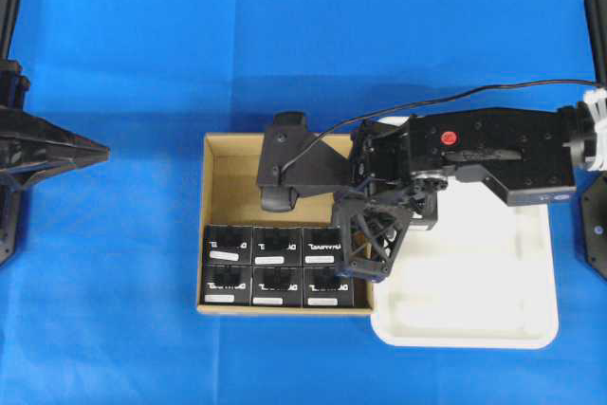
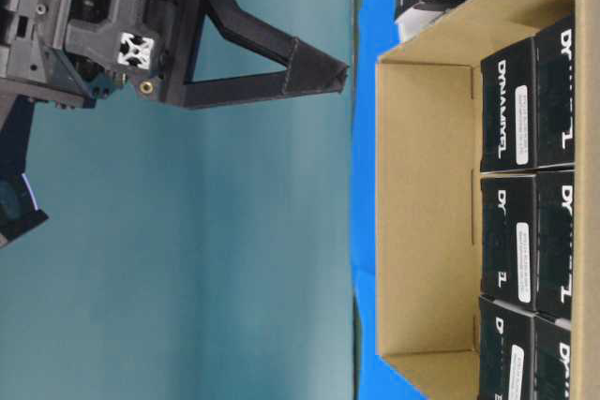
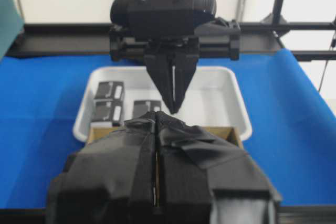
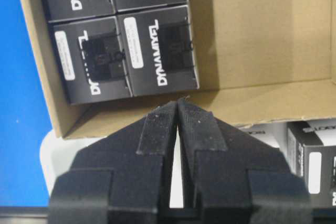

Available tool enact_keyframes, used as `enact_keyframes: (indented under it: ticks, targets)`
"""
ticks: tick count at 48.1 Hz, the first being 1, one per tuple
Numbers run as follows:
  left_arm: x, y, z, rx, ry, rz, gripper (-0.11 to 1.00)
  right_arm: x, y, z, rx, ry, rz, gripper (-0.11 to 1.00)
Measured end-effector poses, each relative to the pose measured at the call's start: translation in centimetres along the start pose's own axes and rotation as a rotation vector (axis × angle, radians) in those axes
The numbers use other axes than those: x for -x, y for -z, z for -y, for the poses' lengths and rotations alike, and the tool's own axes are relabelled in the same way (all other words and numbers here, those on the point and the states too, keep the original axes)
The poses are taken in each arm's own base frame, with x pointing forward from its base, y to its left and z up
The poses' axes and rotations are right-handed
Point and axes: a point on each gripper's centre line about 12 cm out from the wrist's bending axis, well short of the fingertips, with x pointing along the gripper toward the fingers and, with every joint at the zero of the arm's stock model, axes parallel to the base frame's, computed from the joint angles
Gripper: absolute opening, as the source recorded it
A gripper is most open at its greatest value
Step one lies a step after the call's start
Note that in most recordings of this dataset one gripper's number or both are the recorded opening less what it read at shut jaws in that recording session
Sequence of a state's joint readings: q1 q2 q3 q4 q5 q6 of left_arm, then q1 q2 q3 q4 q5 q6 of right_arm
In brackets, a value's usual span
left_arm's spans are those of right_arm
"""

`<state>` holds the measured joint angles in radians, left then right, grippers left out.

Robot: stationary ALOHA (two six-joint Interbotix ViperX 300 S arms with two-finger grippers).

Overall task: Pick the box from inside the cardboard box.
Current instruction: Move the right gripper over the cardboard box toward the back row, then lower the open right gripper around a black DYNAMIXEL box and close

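Six black boxes point(image 1: 275, 267) sit in the cardboard box point(image 1: 228, 173), filling its 6 o'clock rows; the 12 o'clock row is bare. The right gripper point(image 1: 365, 267) hangs over the carton's 3 o'clock wall, fingers pressed together, holding nothing, so the next pick is not yet begun. The left gripper point(image 3: 156, 129) is also pinched shut and empty. The left wrist view shows three boxes already lying in the white tray point(image 3: 231, 98).

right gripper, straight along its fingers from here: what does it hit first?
Likely the cardboard box, at its wall next to the white tray. The shut right gripper hangs over that wall; the nearest black box lies just beyond. Depth is unclear.
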<state>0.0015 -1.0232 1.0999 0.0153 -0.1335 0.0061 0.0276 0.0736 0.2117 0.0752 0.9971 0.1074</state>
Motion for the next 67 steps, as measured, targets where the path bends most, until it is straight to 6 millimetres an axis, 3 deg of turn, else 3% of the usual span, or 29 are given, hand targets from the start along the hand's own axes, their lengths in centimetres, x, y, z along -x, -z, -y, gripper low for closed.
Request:
enact_keyframes:
  ticks: [8,14,19,26,30,67]
  targets:
    - [0.0,0.0,0.0,0.001,-0.002,0.002,-0.04,-0.6,-0.1,0.0,-0.001,0.001,-0.004,0.14]
    - [0.0,0.0,0.0,0.000,0.000,0.000,-0.04,-1.4,-0.2,-0.2,0.019,0.000,-0.008,0.23]
    - [0.0,0.0,0.0,0.006,0.000,0.000,-0.04,-2.2,-0.4,-0.9,0.089,-0.005,0.007,0.44]
    - [0.0,0.0,0.0,0.009,0.000,0.000,-0.04,-3.0,-0.7,-1.8,0.173,-0.011,0.018,0.84]
    - [0.0,0.0,0.0,0.008,0.000,0.000,-0.04,-3.5,-0.6,-2.0,0.185,-0.012,0.013,0.97]
    - [0.0,0.1,0.0,0.009,0.001,-0.005,-0.04,-6.7,-0.7,-0.5,0.176,0.014,-0.019,0.96]
